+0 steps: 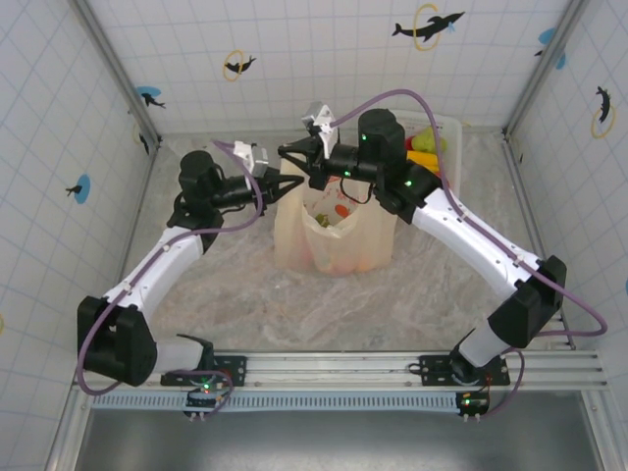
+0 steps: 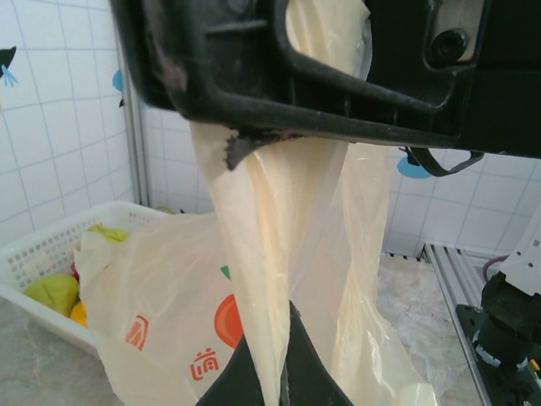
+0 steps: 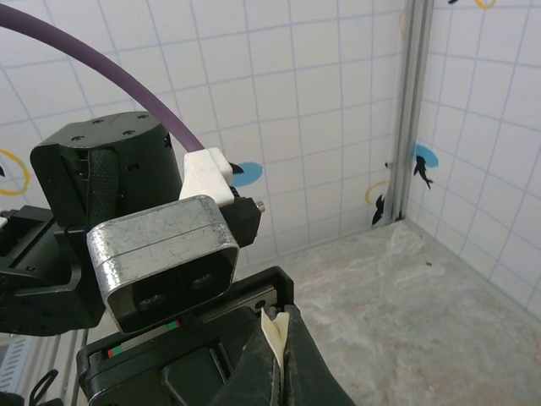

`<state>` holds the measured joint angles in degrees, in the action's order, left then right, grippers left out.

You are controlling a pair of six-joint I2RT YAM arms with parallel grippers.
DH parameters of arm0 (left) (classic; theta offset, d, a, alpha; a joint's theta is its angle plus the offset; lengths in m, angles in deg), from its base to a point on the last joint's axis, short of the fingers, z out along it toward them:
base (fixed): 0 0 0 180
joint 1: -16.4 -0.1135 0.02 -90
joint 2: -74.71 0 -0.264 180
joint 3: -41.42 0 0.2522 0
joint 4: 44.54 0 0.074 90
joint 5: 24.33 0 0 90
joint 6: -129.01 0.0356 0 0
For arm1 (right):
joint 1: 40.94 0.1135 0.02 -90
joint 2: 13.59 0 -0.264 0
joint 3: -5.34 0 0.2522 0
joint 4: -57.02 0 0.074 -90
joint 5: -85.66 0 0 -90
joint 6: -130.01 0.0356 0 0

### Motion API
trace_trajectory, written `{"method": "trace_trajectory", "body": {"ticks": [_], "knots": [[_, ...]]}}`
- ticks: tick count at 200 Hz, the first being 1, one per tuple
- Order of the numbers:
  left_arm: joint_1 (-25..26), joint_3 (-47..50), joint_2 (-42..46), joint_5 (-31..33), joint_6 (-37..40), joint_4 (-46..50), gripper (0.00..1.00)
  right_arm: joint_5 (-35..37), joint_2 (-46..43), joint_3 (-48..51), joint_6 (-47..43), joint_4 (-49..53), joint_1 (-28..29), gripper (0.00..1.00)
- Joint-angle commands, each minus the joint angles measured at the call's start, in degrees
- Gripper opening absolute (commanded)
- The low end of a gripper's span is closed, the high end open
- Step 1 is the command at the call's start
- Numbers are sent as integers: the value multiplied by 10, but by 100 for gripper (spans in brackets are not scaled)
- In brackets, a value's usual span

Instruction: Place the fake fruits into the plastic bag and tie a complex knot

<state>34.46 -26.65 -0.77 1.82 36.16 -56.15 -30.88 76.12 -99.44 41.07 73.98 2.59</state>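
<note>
**Where things sit around the bag**

The bag (image 1: 339, 245) stands on the table (image 1: 245, 294), near its middle and ahead of the two arm bases. Some fruit (image 1: 321, 220) lies inside it, below its open mouth. The basket (image 1: 449, 126) sits behind the bag and to its right, close to the back wall, with other fruit (image 1: 422, 154) in it. The left gripper (image 1: 292, 183) is at the bag's upper left edge. The right gripper (image 1: 287, 150) is just behind that, over the bag's back-left corner. A handle (image 2: 279, 254) of the bag runs between the two grippers, pinched in each. The right arm crosses above the bag's right rear.
</note>
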Motion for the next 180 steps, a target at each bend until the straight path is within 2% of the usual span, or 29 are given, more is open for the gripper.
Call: {"method": "trace_trajectory", "body": {"ticks": [1, 47, 67, 123, 153, 180], "knots": [[2, 31, -16, -2, 13, 32, 7, 6, -28, -49, 3, -60, -1, 0], [2, 42, -12, -1, 15, 30, 9, 7, -26, -51, 7, -63, -1, 0], [3, 49, -11, 2, 16, 24, 3, 5, -27, -51, 9, -65, -2, 0], [3, 64, -11, 1, 17, 19, 4, 5, -31, -61, 19, -68, -10, 0], [5, 62, -9, -1, 13, 14, 0, 0, -31, -62, 24, -71, -12, 0], [6, 56, -5, -2, 11, 10, 0, -6, -40, -70, 23, -65, -21, 35]]}}
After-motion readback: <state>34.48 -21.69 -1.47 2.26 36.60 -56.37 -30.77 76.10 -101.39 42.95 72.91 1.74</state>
